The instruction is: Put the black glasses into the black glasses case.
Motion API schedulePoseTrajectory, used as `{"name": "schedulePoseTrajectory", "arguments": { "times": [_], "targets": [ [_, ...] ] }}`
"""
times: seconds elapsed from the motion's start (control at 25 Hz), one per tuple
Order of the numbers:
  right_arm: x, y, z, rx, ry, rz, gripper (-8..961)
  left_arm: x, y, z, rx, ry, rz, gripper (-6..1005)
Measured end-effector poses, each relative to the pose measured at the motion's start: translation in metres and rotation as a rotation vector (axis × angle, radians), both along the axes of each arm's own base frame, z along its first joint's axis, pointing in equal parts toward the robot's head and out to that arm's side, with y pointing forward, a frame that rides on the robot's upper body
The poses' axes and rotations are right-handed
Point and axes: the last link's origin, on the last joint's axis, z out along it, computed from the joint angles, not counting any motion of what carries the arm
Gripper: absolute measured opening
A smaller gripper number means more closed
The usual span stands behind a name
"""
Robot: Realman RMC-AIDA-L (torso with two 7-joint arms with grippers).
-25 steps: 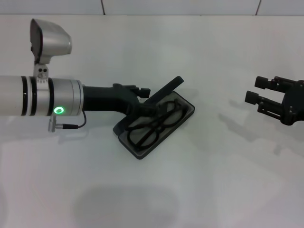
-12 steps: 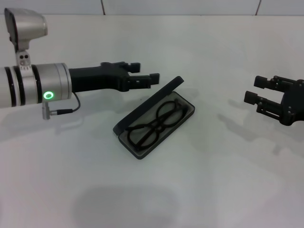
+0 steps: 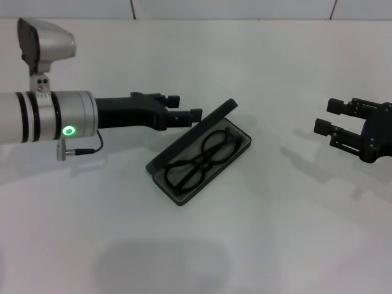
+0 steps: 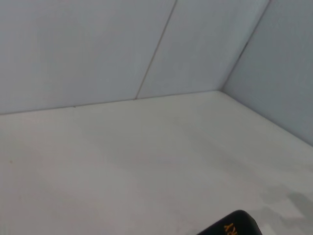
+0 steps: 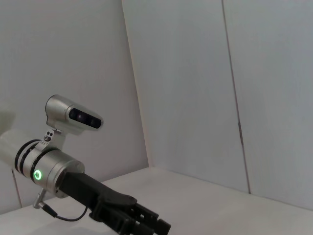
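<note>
Black against the pale table, the black glasses case lies open near the middle of the surface, set at a slant, its lid tipped up on the side nearer the far edge. From the head view, the black glasses lie inside the tray of the case on its grey lining, both lenses flat and within the rim. The left gripper reaches in from the left edge and hangs just beside the raised lid, on its far-left side, apparently not touching it. Its fingers sit wide apart with an open gap between them, and they grasp nothing. A green light glows on the silver wrist behind it. Over by the right edge, the right gripper is parked well apart from the case, its two fingers partly open with nothing between them.

From the left wrist view, little shows but bare table and white wall panels. One rounded black corner of the case, with a bit of orange lettering on it, pokes in at the picture's border. That arm's own fingers are out of sight here.

From the right wrist view, the left arm shows farther off before the wall, its gripper held wide open above the table.
</note>
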Motion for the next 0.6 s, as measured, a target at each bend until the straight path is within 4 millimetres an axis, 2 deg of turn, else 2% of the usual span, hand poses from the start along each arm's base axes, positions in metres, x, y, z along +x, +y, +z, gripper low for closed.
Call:
{"name": "schedulePoseTrajectory", "arguments": {
  "times": [0.6],
  "targets": [
    [0.003, 0.0, -0.001, 0.0, -0.012, -0.008, 536, 0.007, -0.02, -0.029, -0.127, 0.089, -0.135, 767]
  ]
}}
